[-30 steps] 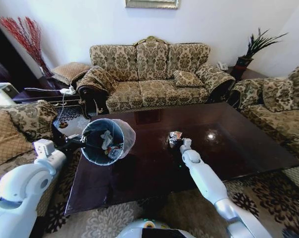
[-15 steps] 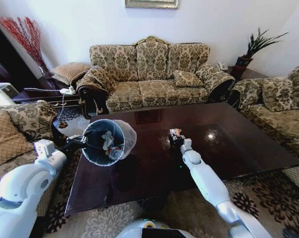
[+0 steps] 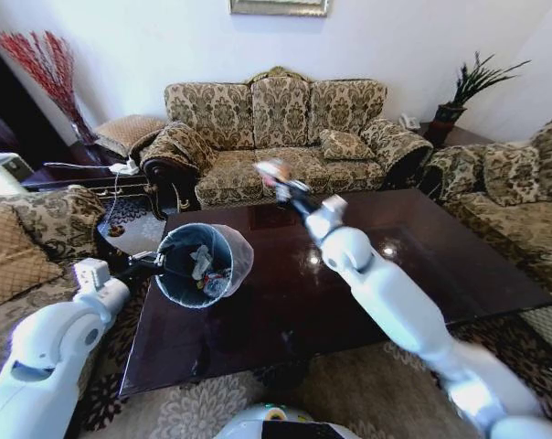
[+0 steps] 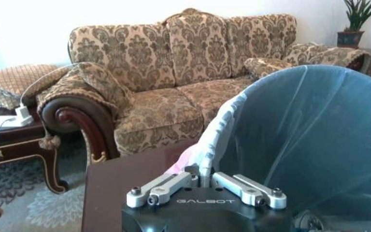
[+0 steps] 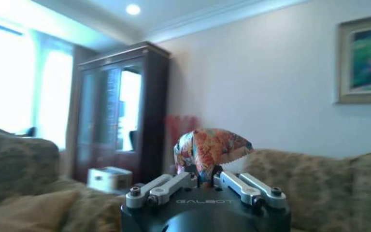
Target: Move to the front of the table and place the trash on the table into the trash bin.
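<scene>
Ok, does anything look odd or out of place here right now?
Only the trash bin: it is not standing on the floor. The left end effector is shut on its bag-lined rim, holding it tilted over the table's corner. The right end effector holds a crumpled wrapper above the table.

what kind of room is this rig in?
Most likely a home living room: a patterned sofa and matching armchairs around a dark wood coffee table, a framed picture on the wall, a potted plant in the corner.
</scene>
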Available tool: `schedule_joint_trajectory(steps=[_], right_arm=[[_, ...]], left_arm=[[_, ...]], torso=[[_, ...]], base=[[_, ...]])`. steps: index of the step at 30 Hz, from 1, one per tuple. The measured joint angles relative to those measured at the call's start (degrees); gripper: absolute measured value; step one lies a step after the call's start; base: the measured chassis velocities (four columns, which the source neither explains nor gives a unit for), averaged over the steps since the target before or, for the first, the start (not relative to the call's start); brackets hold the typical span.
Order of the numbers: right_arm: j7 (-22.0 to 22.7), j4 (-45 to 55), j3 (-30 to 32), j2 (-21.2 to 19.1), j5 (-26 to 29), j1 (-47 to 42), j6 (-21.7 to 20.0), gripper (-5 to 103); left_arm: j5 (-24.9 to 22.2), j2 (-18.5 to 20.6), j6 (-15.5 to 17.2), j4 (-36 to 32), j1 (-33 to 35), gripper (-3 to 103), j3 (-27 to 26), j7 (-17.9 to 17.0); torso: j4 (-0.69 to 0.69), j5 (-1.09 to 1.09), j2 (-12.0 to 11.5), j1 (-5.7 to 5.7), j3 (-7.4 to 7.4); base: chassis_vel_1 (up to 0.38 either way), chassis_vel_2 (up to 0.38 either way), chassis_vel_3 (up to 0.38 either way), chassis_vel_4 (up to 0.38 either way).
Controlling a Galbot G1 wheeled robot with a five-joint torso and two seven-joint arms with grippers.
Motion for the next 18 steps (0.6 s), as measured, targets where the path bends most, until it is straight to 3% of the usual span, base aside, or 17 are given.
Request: schedule_joint_trajectory(steps=[5, 12, 18], right_arm=[[2.82, 0.16, -11.34, 4.37, 4.81, 3.43, -1.98, 4], [1.54, 0.14, -16.4, 5.39, 2.74, 2.5, -5.81, 3], [1.94, 1.05, -17.33, 4.12, -0.08, 1.4, -6.52, 29]], left_arm=[[0.19, -0.18, 0.36, 0.1, 0.03, 0, -0.23, -0.21], [0.21, -0.33, 0.4, 0.54, 0.09, 0, -0.63, -0.26], [0.17, -0.16, 0.4, 1.38, -0.2, 0, -0.82, -0.66]], torso=[[0.0, 0.01, 0.0, 0.0, 0.01], [-0.02, 0.02, 0.0, 0.0, 0.01], [-0.02, 0.02, 0.0, 0.0, 0.01]], base=[[0.0, 0.0, 0.0, 0.0], [0.0, 0.0, 0.0, 0.0], [0.0, 0.0, 0.0, 0.0]])
